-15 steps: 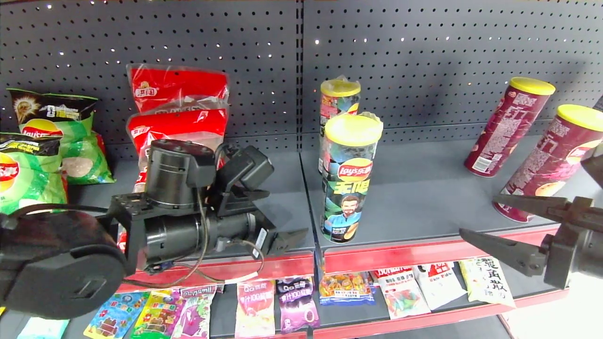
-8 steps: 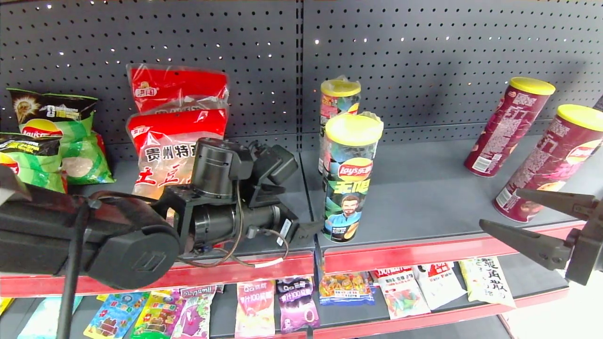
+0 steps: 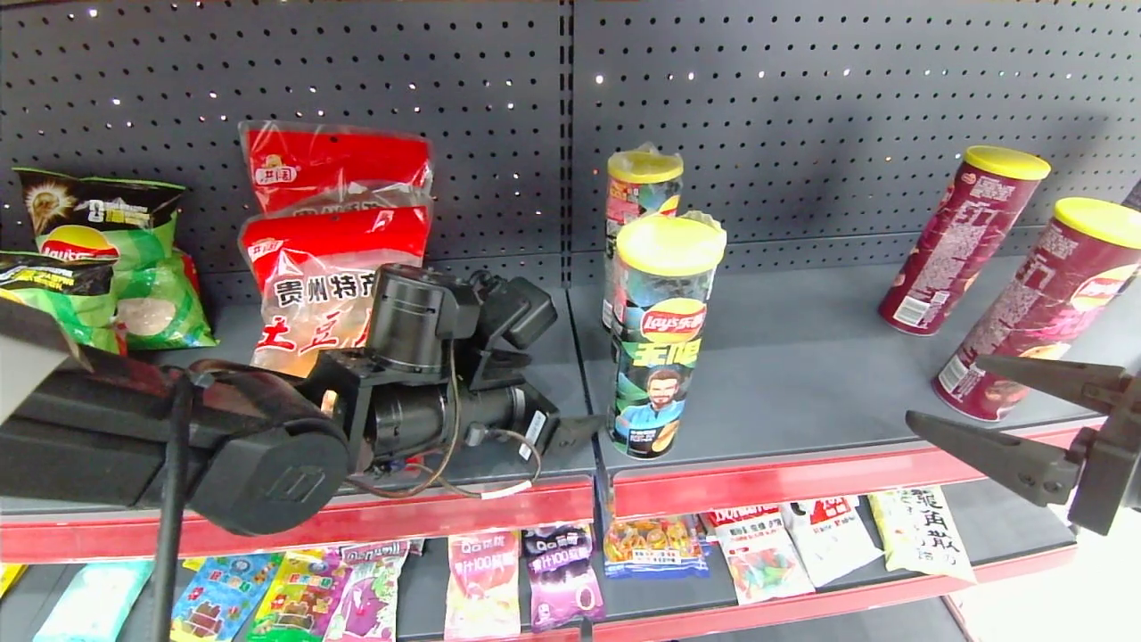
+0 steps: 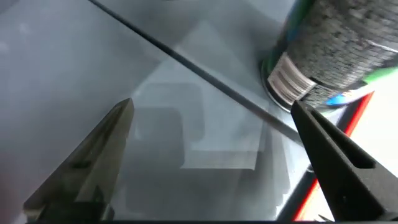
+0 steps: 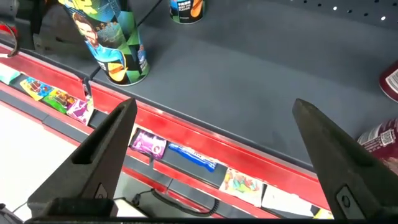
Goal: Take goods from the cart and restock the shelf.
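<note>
The green chip can [image 3: 664,339] stands on the shelf [image 3: 802,366] just past the left gripper [image 3: 584,428], its fingers wide and empty; the right gripper [image 3: 945,390] is likewise spread, empty.

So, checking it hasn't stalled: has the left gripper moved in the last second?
Yes. The left gripper has moved right, toward the green can, and is now close beside its base.
</note>
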Motion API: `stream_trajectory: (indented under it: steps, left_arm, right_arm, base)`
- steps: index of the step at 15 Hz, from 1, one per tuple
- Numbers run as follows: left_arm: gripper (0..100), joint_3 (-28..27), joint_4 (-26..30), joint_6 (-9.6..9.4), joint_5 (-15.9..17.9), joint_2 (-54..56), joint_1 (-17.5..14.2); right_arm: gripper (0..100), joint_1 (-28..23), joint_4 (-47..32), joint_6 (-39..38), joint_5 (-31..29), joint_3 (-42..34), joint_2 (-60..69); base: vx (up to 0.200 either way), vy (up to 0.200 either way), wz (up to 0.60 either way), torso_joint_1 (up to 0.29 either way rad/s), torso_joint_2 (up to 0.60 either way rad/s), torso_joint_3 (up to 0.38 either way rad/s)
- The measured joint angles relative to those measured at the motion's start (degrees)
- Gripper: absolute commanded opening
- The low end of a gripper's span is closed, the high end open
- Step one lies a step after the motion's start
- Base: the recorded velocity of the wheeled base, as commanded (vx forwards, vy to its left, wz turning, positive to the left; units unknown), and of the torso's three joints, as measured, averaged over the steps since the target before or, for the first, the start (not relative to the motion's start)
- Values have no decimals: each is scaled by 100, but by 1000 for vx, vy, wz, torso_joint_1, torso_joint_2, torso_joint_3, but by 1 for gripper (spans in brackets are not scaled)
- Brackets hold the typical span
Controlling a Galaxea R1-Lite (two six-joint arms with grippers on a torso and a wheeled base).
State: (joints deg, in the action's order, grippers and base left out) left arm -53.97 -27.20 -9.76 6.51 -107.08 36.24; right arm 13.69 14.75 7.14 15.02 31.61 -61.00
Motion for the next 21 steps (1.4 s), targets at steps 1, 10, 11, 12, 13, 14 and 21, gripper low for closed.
stream_trajectory:
  steps: [1, 10, 11, 12, 13, 14, 21]
  left_arm:
    - [100, -5, -1, 0, 0, -13, 2]
    - [100, -289, -15, 2, -2, -206, 69]
    - [100, -295, -11, 0, -2, -221, 74]
    - [100, -302, -12, 0, -2, -232, 74]
    - [100, -306, -12, 0, -2, -238, 77]
    - [100, -308, -11, 0, -2, -245, 79]
    - [100, -422, -12, 9, -71, -311, 96]
  right_arm:
    - [100, 0, -2, -15, 0, 0, -5]
    - [100, 0, -2, -15, 0, 5, -11]
    - [100, 0, -2, -15, -2, 5, -11]
    - [100, 0, -2, -15, -2, 5, -11]
    - [100, 0, -2, -15, -2, 2, -11]
    - [100, 0, -2, -12, -2, 0, -11]
    - [100, 0, -6, -12, -5, 13, -11]
  base:
    - [0, 0, 0, 0, 0, 0]
    - [0, 0, 0, 0, 0, 0]
    - [0, 0, 0, 0, 0, 0]
    - [0, 0, 0, 0, 0, 0]
    - [0, 0, 0, 0, 0, 0]
    - [0, 0, 0, 0, 0, 0]
    - [0, 0, 0, 0, 0, 0]
